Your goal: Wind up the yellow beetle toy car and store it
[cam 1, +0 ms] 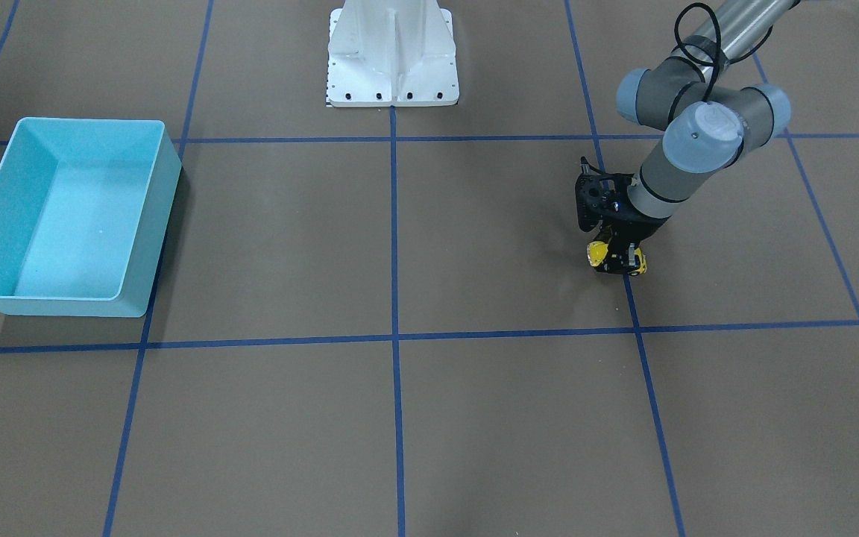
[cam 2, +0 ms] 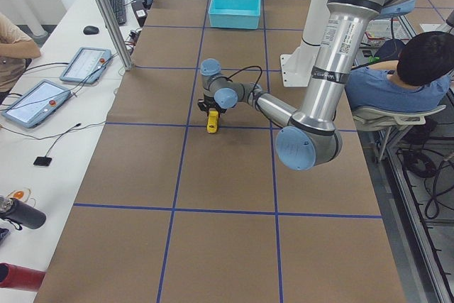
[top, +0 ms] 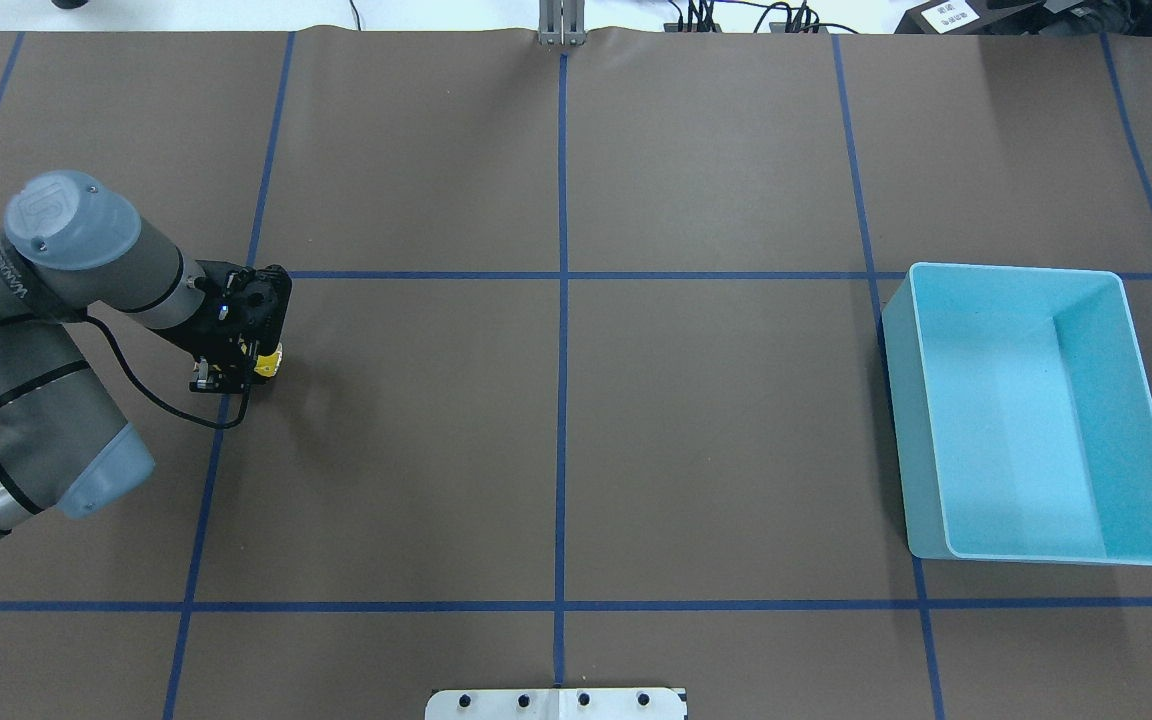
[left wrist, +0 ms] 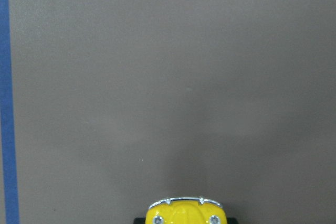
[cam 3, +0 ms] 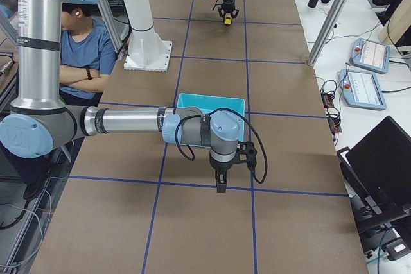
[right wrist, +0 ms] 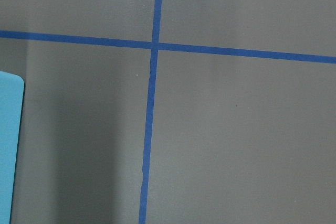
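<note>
The yellow beetle toy car (cam 1: 593, 253) is at the table surface on my left side, held between the fingers of my left gripper (cam 1: 618, 262), which points down and is shut on it. In the overhead view the car (top: 270, 362) peeks out from under the gripper (top: 236, 372). The left wrist view shows only the car's yellow nose and chrome bumper (left wrist: 184, 211) at the bottom edge. My right gripper (cam 3: 220, 187) shows only in the exterior right view, hanging over the table beside the turquoise bin (cam 3: 212, 102); I cannot tell whether it is open or shut.
The turquoise bin (top: 896, 400) stands empty on the right side of the table, far from the car; it also shows in the front view (cam 1: 153, 224). Blue tape lines grid the brown table. The white robot base (cam 1: 392, 52) stands at the table's edge. People sit beside the table.
</note>
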{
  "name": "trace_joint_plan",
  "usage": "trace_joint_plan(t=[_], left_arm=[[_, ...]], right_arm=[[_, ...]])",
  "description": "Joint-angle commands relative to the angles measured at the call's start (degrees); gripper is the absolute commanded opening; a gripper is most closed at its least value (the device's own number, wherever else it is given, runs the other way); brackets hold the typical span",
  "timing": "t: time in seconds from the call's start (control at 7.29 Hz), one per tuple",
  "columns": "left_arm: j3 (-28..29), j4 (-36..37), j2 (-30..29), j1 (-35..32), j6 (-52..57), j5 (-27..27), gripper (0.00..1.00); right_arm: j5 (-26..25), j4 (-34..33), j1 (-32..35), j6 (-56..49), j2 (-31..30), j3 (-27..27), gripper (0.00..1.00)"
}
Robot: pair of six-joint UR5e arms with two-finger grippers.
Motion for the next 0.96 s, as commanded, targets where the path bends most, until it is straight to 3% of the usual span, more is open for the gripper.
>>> trace_joint_plan(t=[0.0, 0.82], left_arm=[[0.9, -1.4, 0.5, -0.1, 0.1, 0.0, 0.00], [1.0, -5.6, 3.4, -1.2, 0.4, -1.2, 0.00]], right_arm=[[0.0, 0.0, 0.0, 0.0, 0.0, 0.0, 1.00], [0.0, 0.0, -0.1, 0.0, 0.0, 0.0, 1.00]])
